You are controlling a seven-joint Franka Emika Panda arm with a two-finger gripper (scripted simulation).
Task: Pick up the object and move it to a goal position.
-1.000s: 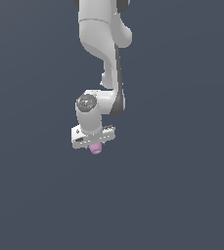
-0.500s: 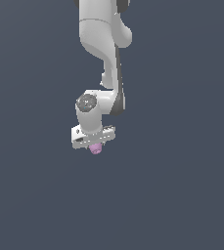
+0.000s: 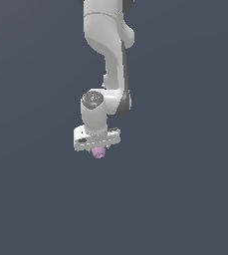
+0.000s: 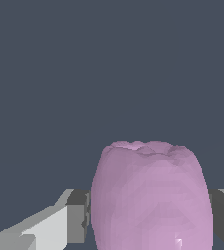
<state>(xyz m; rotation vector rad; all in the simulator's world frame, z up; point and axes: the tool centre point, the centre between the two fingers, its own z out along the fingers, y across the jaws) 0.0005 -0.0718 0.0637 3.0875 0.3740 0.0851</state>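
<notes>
Blank slate-grey backdrop (image 3: pixel 185 199) behind object (image 3: pixel 99 153)

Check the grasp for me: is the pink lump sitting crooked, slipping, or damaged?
Nothing stands out. The object sits between the fingers of the gripper, which press it on both sides; it looks intact and roughly centered.

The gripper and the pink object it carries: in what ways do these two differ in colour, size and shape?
Colour: the gripper is white with grey parts, the object is pink-lilac.
Size: in the exterior view the gripper is clearly wider than the object, which only peeks out below it.
Shape: the gripper is blocky with flat fingers, the object is a rounded lump.
Shared: both hang over the plain dark background, the object between the fingers.
</notes>
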